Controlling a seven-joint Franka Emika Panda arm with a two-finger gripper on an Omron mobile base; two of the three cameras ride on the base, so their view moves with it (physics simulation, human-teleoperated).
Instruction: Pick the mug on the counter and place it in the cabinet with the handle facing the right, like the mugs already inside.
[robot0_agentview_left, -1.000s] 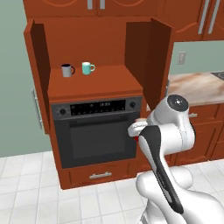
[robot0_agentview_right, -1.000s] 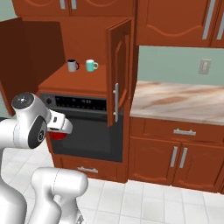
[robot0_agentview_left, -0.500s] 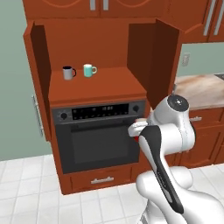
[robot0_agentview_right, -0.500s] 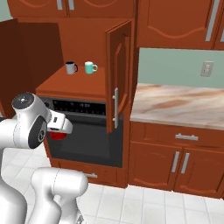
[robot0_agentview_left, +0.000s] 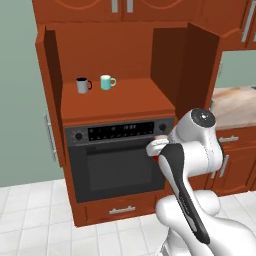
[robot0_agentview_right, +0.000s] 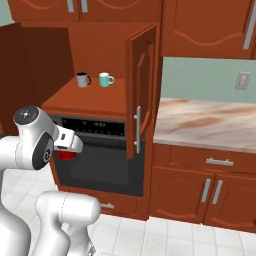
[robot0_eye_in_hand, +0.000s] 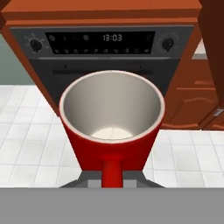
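Note:
The red mug (robot0_eye_in_hand: 111, 131) with its pale inside is held in my gripper (robot0_agentview_right: 68, 149), which is shut on it in front of the oven. In the hand view its handle points down toward the fingers. A sliver of the mug (robot0_agentview_left: 156, 159) also peeks out beside the hand. The cabinet (robot0_agentview_left: 120, 104) stands open above the oven, higher than the mug and to its left in the left base view. On its shelf (robot0_agentview_right: 87, 99) stand a grey mug (robot0_agentview_left: 82, 85) and a teal mug (robot0_agentview_left: 106, 82), handles to the right. The counter (robot0_agentview_right: 210, 122) lies to the right.
The black oven (robot0_agentview_left: 117, 160) with its control panel (robot0_eye_in_hand: 109, 43) sits below the shelf. The cabinet's right door (robot0_agentview_right: 140, 95) stands open toward me, between the shelf and the counter. The left door (robot0_agentview_left: 50, 95) is open too. White tiled floor (robot0_eye_in_hand: 26, 144) lies below.
The whole picture has shifted, so the base has driven a little; the cabinet sits lower in both base views. The arm keeps the same pose with the mug held.

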